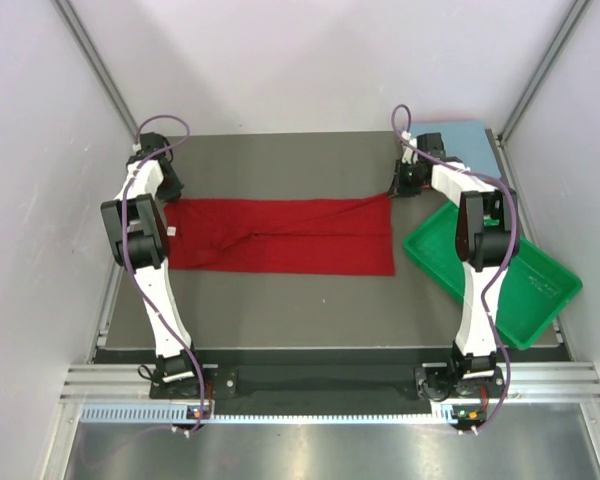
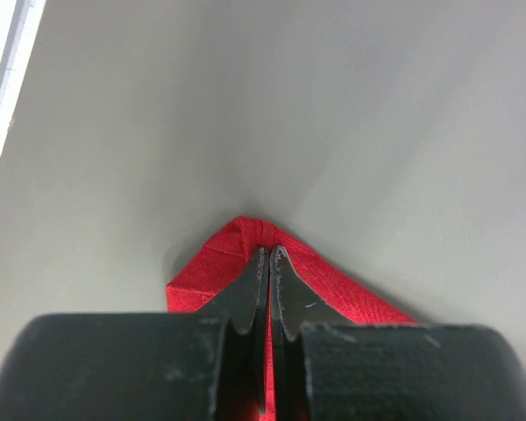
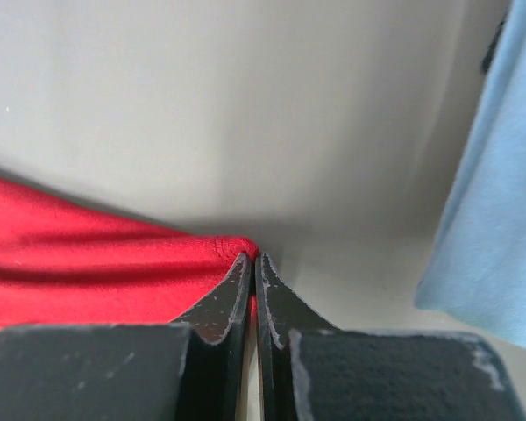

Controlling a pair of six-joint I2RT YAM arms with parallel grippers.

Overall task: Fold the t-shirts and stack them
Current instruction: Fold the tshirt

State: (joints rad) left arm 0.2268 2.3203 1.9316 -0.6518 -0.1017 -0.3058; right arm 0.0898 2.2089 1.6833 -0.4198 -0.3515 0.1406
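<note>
The left claw [image 2: 270, 254] is pinched shut on one far corner of the dark red t-shirt [image 1: 280, 235], the right claw [image 3: 252, 259] on the other. The shirt's long axis runs claw to claw, its body lying on the counter [image 1: 280, 300] nearward of both.

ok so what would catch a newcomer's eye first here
The red t-shirt spread flat across the middle of the table, with the left gripper and right gripper each shut on a far corner. To the right sit a green tray and, at the far corner, a light blue t-shirt.
</note>
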